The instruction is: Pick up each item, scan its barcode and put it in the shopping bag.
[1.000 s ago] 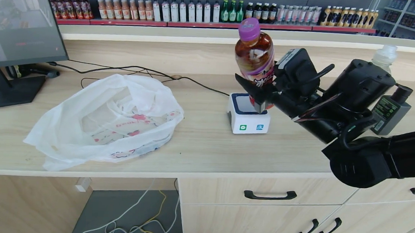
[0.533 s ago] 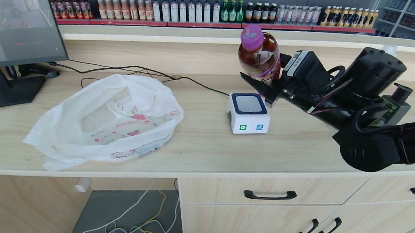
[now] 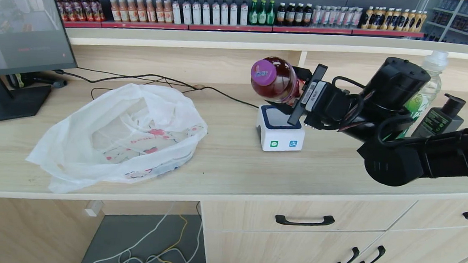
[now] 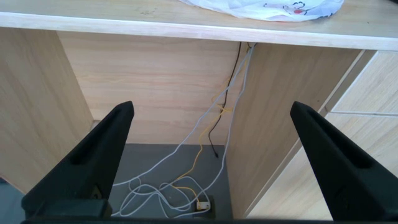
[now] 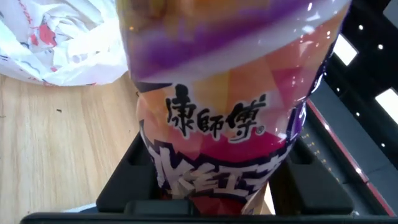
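Now, starting at the left of the head view: the shopping bag point(image 3: 120, 136) lies slumped on the counter point(image 3: 232, 164) with its mouth gaping upward, ready, I'd judge, for a drop from above. Your left gripper point(image 4: 211, 155) is raised in front of the counter edge, jaws spread wide, holding nothing. At centre sits the scanner point(image 3: 279, 128), its window facing up. Just above it your right gripper point(image 3: 297, 90) is clamped on the tea bottle point(image 3: 275, 79), which is tipped on its side with the purple cap point(image 3: 264, 73) toward the bag, probably so the label meets the window. At the right, a clear bottle point(image 3: 433, 76) and a pump bottle point(image 3: 436, 119) wait upright.
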{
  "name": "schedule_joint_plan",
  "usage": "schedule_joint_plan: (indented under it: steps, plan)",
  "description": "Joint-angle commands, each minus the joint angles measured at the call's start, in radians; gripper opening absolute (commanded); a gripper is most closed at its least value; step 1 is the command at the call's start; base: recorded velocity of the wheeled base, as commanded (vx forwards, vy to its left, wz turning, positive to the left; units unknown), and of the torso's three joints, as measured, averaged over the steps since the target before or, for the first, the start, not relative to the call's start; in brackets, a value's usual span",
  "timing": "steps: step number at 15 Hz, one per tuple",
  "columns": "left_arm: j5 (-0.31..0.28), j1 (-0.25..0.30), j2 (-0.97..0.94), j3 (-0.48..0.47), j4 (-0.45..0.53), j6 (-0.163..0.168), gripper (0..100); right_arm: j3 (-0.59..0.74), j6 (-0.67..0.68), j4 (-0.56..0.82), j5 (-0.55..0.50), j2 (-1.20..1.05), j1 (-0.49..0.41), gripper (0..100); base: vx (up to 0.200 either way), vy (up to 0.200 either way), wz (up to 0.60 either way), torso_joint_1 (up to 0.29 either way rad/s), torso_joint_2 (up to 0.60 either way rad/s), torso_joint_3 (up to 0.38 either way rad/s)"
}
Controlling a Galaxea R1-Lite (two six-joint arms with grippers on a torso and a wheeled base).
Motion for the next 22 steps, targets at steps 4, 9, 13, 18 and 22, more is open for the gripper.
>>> schedule_joint_plan:
  steps: [4, 9, 13, 18, 22]
  plan:
    - [0.000, -0.001, 0.000, 0.000, 0.000, 0.000, 100, 0.005, -0.029, -0.011, 0.066, 0.040, 0.012, 0, 0.000, 0.000, 0.00, 0.000, 0.00, 0.000]
    - [0.000, -0.001, 0.000, 0.000, 0.000, 0.000, 100, 0.005, -0.035, -0.011, 0.078, 0.040, -0.001, 0, 0.000, 0.000, 0.00, 0.000, 0.00, 0.000]
    - [0.000, -0.001, 0.000, 0.000, 0.000, 0.000, 100, 0.013, -0.035, -0.012, 0.112, 0.038, -0.037, 0, 0.000, 0.000, 0.00, 0.000, 0.00, 0.000]
    - [0.000, -0.001, 0.000, 0.000, 0.000, 0.000, 100, 0.022, -0.035, -0.011, 0.110, 0.043, -0.039, 0, 0.000, 0.000, 0.00, 0.000, 0.00, 0.000]
    - [0.000, -0.001, 0.000, 0.000, 0.000, 0.000, 100, 0.025, -0.034, -0.012, 0.102, 0.049, -0.039, 0, 0.000, 0.000, 0.00, 0.000, 0.00, 0.000]
